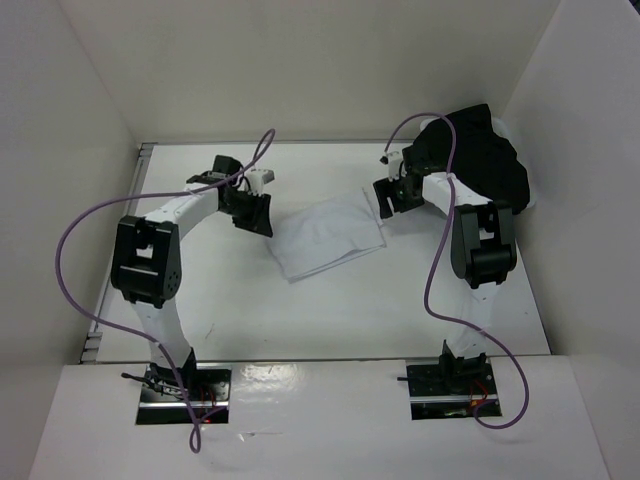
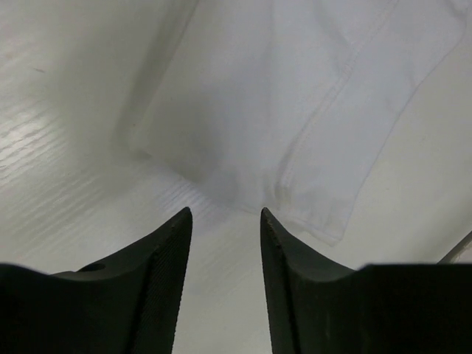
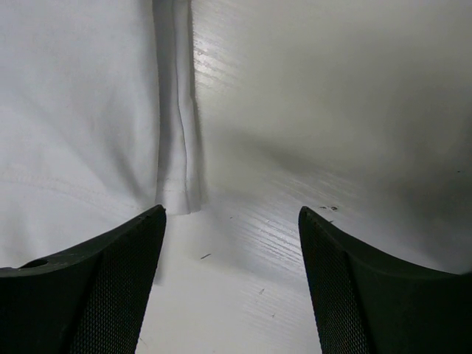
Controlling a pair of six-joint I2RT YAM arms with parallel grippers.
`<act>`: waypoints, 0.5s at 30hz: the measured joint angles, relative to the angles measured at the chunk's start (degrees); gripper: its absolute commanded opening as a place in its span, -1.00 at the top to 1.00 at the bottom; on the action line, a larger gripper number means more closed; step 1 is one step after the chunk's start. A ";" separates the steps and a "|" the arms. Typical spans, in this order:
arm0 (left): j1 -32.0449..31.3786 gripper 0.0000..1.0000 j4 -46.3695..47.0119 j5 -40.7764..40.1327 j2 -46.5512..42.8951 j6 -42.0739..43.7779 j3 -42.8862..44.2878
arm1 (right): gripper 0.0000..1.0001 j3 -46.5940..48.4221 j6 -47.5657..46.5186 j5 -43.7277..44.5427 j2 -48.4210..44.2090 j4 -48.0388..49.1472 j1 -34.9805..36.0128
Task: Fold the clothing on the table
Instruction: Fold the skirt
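Top external shows the clothing [image 1: 328, 238] folded compact mid-frame on the bench [image 1: 420, 300]. My left gripper [image 1: 257, 214] and right gripper [image 1: 387, 197] gape empty beside it, so folding looks nearly done.

Plain white clothing [image 1: 328, 238], no print, faint grey crease shadows, hem stitching in the same white. Matte white desk [image 1: 340, 310], fine pale streaky grain up close, a few tiny dark specks. Solid black garment [image 1: 490, 165]. Arms [image 1: 185, 215] white with black joints. Purple cables [image 1: 58, 258]. Jaws black, fine dotted grid texture on inner faces. Plain white walls [image 1: 300, 60].
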 measured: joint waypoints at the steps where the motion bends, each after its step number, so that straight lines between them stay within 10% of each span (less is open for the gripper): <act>1: 0.22 0.07 0.04 0.76 1.38 0.09 0.07 | -0.55 0.00 -0.15 -0.20 0.00 -0.22 0.00; 15: 5.66 0.13 0.24 6.29 11.58 1.51 3.19 | -0.55 -0.98 -1.68 -0.37 -0.37 -1.53 0.02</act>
